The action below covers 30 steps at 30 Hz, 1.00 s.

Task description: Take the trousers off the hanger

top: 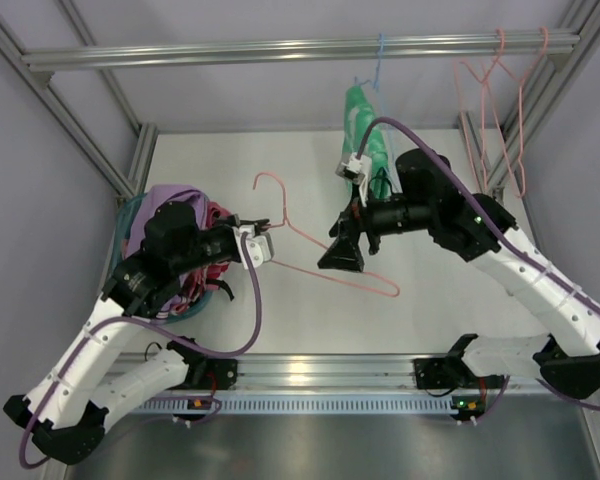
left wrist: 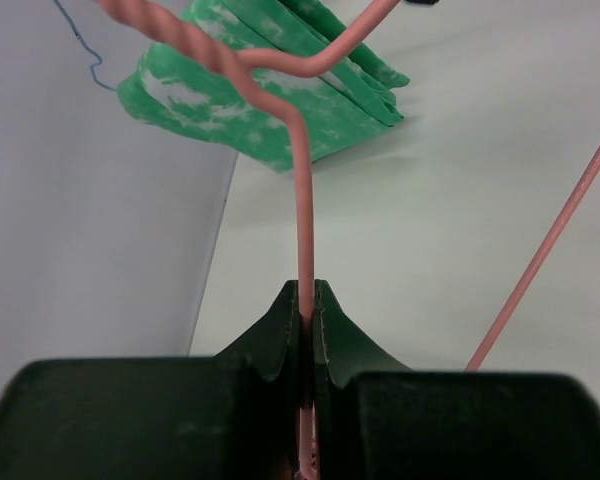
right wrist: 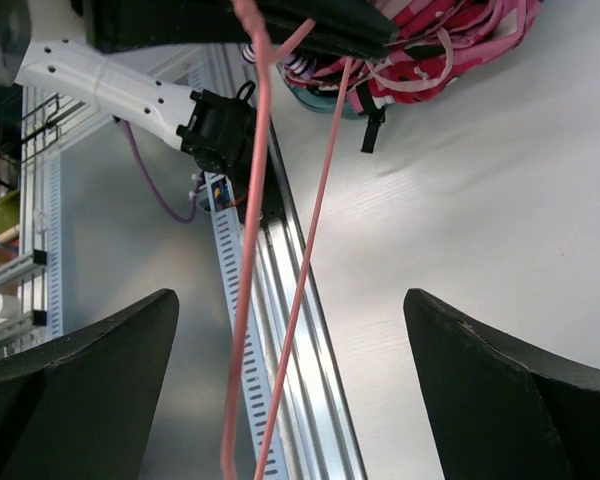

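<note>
A: Why is the left pincer (left wrist: 307,300) clamped on the thin salmon-pink wire hanger (left wrist: 302,200)?
B: Likely to steady it above the worktop (top: 460,300). The right pincer (right wrist: 290,300) gapes wide around its wires, gripping nothing.
A: And the lilac soft-cloth trousers (top: 168,196)?
B: Off the hanger, heaped at the worktop's left edge, behind the left pincer.

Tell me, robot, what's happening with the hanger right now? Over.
Left gripper shut on hanger. Right gripper open, at the hanger. Hanger bare; trousers on clothes heap. Over.
</note>
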### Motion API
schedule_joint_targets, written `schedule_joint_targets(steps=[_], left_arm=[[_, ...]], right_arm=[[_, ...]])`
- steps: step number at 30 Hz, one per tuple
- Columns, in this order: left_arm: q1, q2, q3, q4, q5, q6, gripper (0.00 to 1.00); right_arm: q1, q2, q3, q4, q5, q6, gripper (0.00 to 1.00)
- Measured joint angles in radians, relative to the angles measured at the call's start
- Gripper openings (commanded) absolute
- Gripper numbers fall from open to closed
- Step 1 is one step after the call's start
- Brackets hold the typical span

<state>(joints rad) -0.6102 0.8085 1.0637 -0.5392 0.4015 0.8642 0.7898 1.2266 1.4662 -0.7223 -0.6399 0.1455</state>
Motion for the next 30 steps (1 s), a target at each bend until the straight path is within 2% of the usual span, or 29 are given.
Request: schedule_joint_targets(steps=[8,13,16,17,18,19,20,22,23,25,26,27,29,30], left_arm=[[0.001,0.040,0.000,0.001,-0.001,-0.023,0.00],[0.001,0.057,0.000,0.001,-0.002,-0.029,0.00],[0.004,0.060,0.000,0.002,-0.002,-0.033,0.00],[0.006,0.060,0.000,0.002,-0.002,-0.033,0.00],[0.008,0.060,0.000,0.002,-0.002,-0.034,0.00],[0.008,0.060,0.000,0.003,0.000,-0.033,0.00],[0.008,0.060,0.000,0.002,-0.002,-0.032,0.00],[0.008,0.060,0.000,0.001,-0.003,-0.036,0.01],[0.010,0.060,0.000,0.001,-0.003,-0.039,0.08],[0.010,0.060,0.000,0.002,-0.003,-0.045,0.29],[0.011,0.060,0.000,0.003,-0.003,-0.054,0.49],[0.014,0.058,0.000,0.006,-0.001,-0.058,0.60],[0.024,0.050,0.000,0.014,0.002,-0.097,0.76],[0.037,0.043,0.000,0.017,0.006,-0.116,0.79]], right_arm=[[-0.010,-0.156,-0.092,-0.069,0.056,-0.085,0.80],[-0.020,-0.191,-0.158,-0.098,0.076,-0.102,0.70],[-0.022,-0.196,-0.196,-0.108,0.093,-0.106,0.54],[-0.022,-0.196,-0.204,-0.111,0.096,-0.107,0.38],[-0.023,-0.197,-0.211,-0.111,0.100,-0.110,0.26],[-0.024,-0.197,-0.212,-0.114,0.100,-0.108,0.04],[-0.025,-0.197,-0.214,-0.113,0.100,-0.110,0.00],[-0.029,-0.199,-0.214,-0.111,0.096,-0.106,0.00],[-0.029,-0.199,-0.214,-0.109,0.096,-0.107,0.00],[-0.030,-0.199,-0.212,-0.109,0.093,-0.109,0.00],[-0.034,-0.199,-0.209,-0.114,0.096,-0.108,0.00],[-0.039,-0.199,-0.205,-0.116,0.097,-0.109,0.00],[-0.060,-0.199,-0.191,-0.121,0.105,-0.108,0.00],[-0.071,-0.200,-0.185,-0.121,0.109,-0.108,0.00]])
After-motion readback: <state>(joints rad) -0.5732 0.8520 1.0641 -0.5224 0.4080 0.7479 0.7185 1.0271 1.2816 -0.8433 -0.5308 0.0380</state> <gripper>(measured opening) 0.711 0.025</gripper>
